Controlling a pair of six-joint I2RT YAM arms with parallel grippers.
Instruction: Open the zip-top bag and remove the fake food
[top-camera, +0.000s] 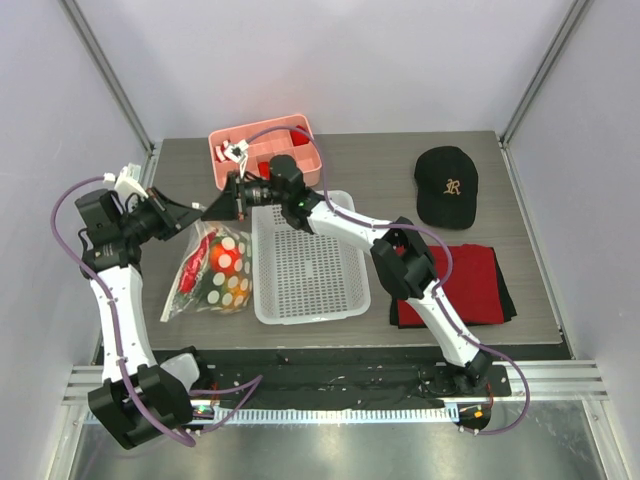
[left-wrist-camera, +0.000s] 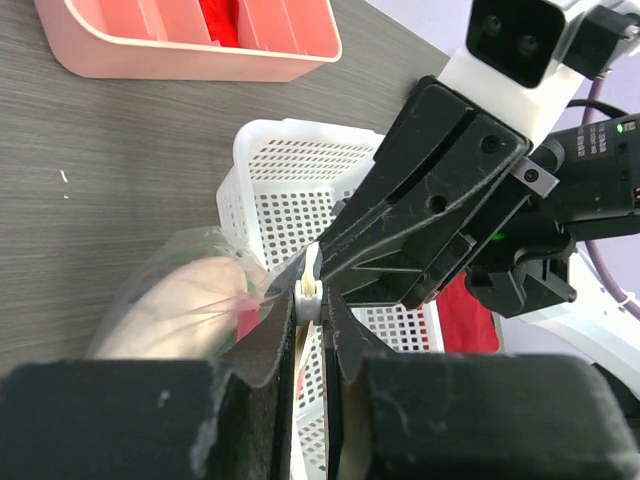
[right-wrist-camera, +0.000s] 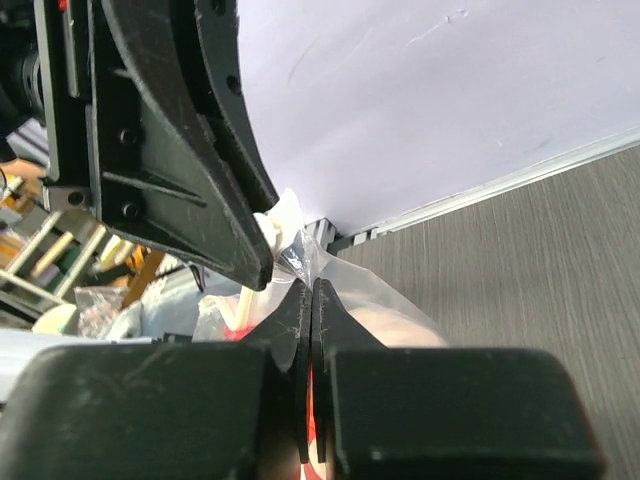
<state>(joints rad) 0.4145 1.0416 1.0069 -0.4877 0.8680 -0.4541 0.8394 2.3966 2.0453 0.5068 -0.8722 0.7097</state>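
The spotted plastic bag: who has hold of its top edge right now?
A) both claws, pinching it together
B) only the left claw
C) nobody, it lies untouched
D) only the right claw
A: the left gripper and the right gripper are each shut on the clear plastic at the top of the bag, their tips almost meeting in both wrist views.

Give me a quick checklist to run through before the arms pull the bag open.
1. Left gripper pinching the top edge of the zip-top bag: ok.
2. Right gripper pinching that same edge, opposite the left: ok.
3. Each gripper on a separate wall of the bag: cannot tell.
4. Seal parted: cannot tell.
5. Fake food inside the bag: ok.
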